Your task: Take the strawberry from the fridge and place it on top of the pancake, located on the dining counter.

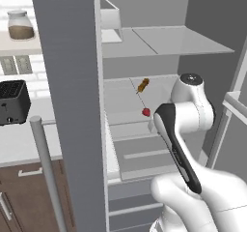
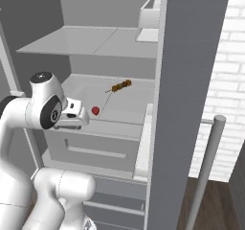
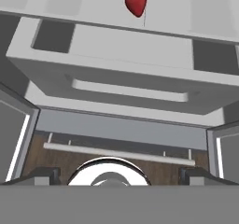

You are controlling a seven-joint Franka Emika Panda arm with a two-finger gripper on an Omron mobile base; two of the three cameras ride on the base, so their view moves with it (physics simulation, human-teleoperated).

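The strawberry [image 1: 146,112] is a tiny bright red cone, sitting on the middle shelf [image 2: 129,99] of the open fridge [image 1: 72,81], near that shelf's front edge. From my hand it shows red with its tip pointing down [image 3: 136,2], a thin seam in the shelf running just beside it. Farther back on the same shelf lies a small brownish skewer [image 2: 121,86], well apart from the berry. My gripper [image 3: 116,174] is wide open and holds nothing; its tips stand apart low in the hand view. It hangs in front of the drawer [image 3: 121,85] below the shelf. The upper shelf [image 1: 164,40] roofs the space above the berry, and the fridge doors stand open on both sides.
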